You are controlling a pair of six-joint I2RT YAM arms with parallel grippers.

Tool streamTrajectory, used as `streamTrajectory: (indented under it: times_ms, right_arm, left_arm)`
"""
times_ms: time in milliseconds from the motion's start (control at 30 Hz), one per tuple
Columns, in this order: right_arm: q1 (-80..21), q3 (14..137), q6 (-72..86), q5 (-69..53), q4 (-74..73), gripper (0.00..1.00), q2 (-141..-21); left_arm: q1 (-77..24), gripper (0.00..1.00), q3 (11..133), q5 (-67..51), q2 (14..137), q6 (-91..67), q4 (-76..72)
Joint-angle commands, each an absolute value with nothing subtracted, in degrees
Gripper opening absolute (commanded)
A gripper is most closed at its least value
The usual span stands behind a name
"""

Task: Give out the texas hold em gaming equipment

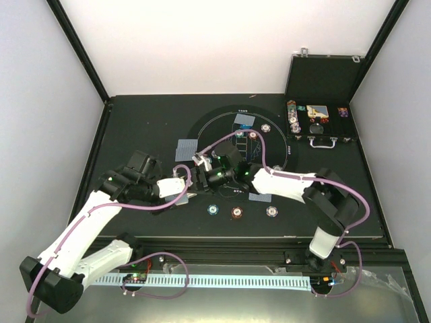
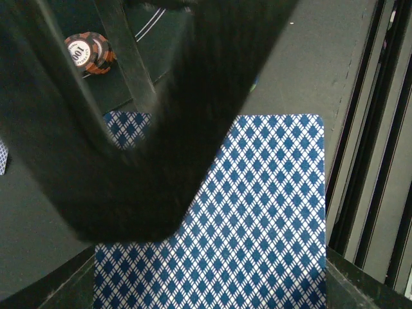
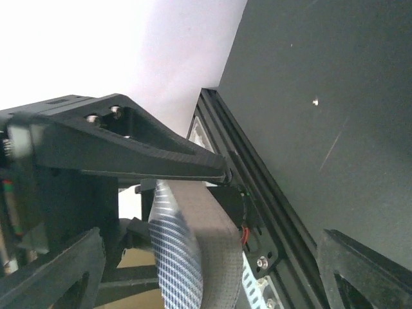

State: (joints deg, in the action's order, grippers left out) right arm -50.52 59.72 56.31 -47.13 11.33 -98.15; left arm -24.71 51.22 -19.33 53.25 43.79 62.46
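Closest to the overhead camera, the left arm [image 1: 87, 222] and the right arm [image 1: 323, 202] rise from the front edge of the table [image 1: 135, 121]. They bend inward until their wrists meet over the near-left part of the round black mat [image 1: 209, 128].

The left end effector [image 2: 212, 283] is clenched on a stack of playing cards [image 2: 270, 212], with the blue diamond-patterned back facing its wrist camera. The right end effector [image 3: 209, 257] is released. Its fingers [image 3: 367, 270] are spread wide to either side of that stack, and one of them is a dark blur across the held cards in the left wrist view. Whether it touches the cards cannot be told.

Just past the wrists, three chips lie in a row on the front of the mat: a greenish chip [image 1: 213, 210], a brown-red chip [image 1: 237, 212] and a whitish chip [image 1: 271, 211], each apart from the next. A face-down card [image 1: 259, 197] lies just behind them.

Farther in, another card [image 1: 185, 148] lies on the left of the mat and a third card [image 1: 246, 121] near its far edge, with a far chip [image 1: 267, 128] beside it.

At the far right corner an open black case [image 1: 323, 77] stands with its lid up and more chips inside.
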Motion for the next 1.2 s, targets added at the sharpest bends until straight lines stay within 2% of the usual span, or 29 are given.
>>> streamTrajectory:
  times_ms: [0,100,267,533,867,1033,1167]
  right_arm:
    - [-52.02,59.27,61.39,-49.64,19.42,0.9,-101.48]
    - [-52.74,59.74,63.49,-50.2,22.35,0.84,-103.36]
    - [-53.97,61.2,66.44,-51.38,26.35,0.8,-106.9]
    - [-52.88,59.52,68.62,-51.51,29.14,0.69,-109.53]
    - [-48.78,52.64,67.36,-51.37,29.37,0.49,-105.04]
    - [-48.61,51.04,67.32,-51.16,29.33,0.43,-102.63]
    - [-48.39,50.64,66.78,-50.74,28.09,0.3,-100.38]
  left_arm:
    - [-24.43,0.07,53.31,-20.54,52.87,43.59,60.98]
    - [-24.43,0.06,53.35,-20.57,52.74,43.66,61.14]
    - [-24.43,0.07,53.41,-20.35,52.48,43.86,61.26]
    - [-24.41,0.06,53.44,-20.04,52.14,44.01,61.69]
    - [-24.39,0.06,53.27,-19.85,52.38,44.12,61.53]
    - [-24.43,0.06,53.1,-19.98,52.6,44.12,61.17]
    - [-24.43,0.06,52.85,-19.98,52.82,44.22,60.98]
